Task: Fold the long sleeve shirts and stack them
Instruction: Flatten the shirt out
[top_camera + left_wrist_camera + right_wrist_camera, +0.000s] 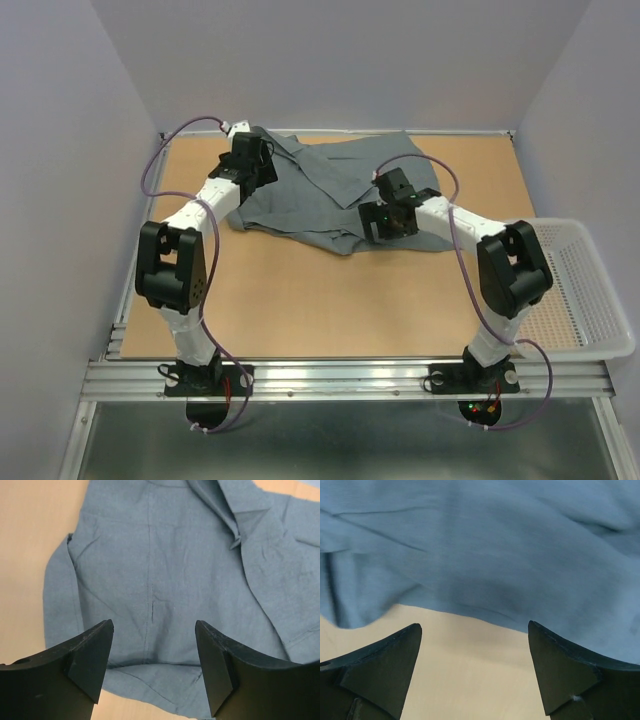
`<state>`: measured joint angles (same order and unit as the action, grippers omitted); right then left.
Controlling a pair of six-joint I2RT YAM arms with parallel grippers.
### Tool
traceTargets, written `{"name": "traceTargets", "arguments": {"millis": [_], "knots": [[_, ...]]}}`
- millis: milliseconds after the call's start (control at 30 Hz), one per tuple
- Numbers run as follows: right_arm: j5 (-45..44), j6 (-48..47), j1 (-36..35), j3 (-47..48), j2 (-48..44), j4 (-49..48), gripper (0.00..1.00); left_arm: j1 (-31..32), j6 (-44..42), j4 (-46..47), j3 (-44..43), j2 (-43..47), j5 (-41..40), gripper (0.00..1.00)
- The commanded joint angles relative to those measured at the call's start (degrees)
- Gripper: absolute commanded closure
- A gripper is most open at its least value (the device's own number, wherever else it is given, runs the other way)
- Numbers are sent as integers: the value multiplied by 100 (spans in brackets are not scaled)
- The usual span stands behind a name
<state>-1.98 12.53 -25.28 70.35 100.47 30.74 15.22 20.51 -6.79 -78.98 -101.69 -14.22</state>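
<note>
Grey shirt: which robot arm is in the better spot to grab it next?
Probably the right. The right hand, open, faces the grey shirt at its loose near edge, with bare table below, so the edge looks easy to pinch. The left hand, also open, hangs over flatter cloth.

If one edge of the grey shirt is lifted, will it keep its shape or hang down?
Probably it hangs: the grey shirt lies in soft creases and overlapping folds, so it looks floppy. It seems thin and light, its edge lying nearly flat on the table. A push would likely bunch it, not slide it.
</note>
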Motion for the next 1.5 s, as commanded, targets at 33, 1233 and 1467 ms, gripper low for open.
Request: {"name": "traceTargets", "arguments": {"millis": [33,1233,1467], "knots": [[-768,-708,-626,778,533,-305,8,-186,164,64,-152,-508,191,22],[1738,-1008,-2447,-540,-1450,1830,47,-1065,515,-481,-1146,-2075,754,22],[33,353,-517,-126,-1539,1489,38,-995,269,-359,-549,-855,956,22]]}}
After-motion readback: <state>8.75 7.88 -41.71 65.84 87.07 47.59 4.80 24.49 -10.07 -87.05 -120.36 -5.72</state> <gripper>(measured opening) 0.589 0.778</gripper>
